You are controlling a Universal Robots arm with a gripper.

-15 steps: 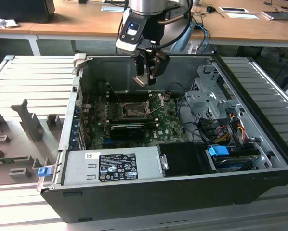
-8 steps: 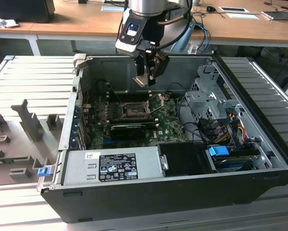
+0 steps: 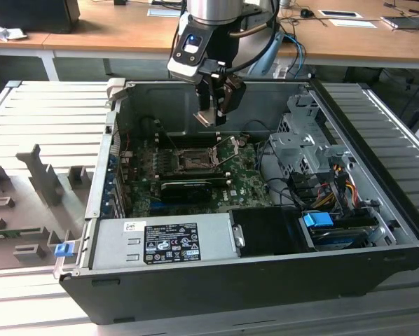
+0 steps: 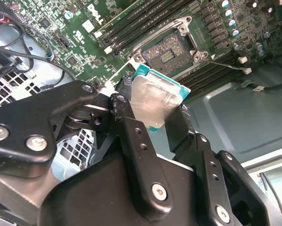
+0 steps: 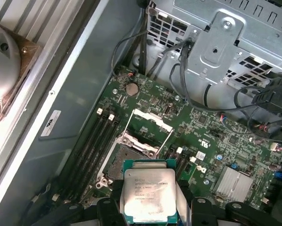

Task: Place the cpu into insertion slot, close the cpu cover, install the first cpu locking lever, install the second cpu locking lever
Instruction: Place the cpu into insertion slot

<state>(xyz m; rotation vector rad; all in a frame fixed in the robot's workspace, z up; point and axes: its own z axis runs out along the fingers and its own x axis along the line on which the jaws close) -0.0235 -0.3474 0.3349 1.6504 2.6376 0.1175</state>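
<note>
We see the black two-finger gripper [image 3: 220,105] hanging inside the open dark computer case [image 3: 265,280], above the green motherboard [image 5: 202,127]. Its jaws are closed in on two opposite edges of the cpu [image 5: 148,195], a small flat square chip with a pale silver-grey metal top and a teal border. They stand only as far apart as the chip is wide, and the chip is carried clear of the board, touching nothing else.

In the first wrist view the insertion slot [image 5: 120,160], a square black socket with a silver metal rim, lies just beyond the chip's far edge, partly hidden by it. From this we judge that the chip is above the socket and a little to one side of it, not yet seated. The second wrist view agrees: the socket's bare contact field [image 4: 168,55] is open to sight, with the chip [image 4: 153,101] apart from it.

The cpu cover [image 5: 153,117], a thin silver-grey hinged frame with a square window, stands swung up on the far side of the socket, leaving the opening free. The chip's edges are clearly turned at an angle to the socket's sides.
</note>
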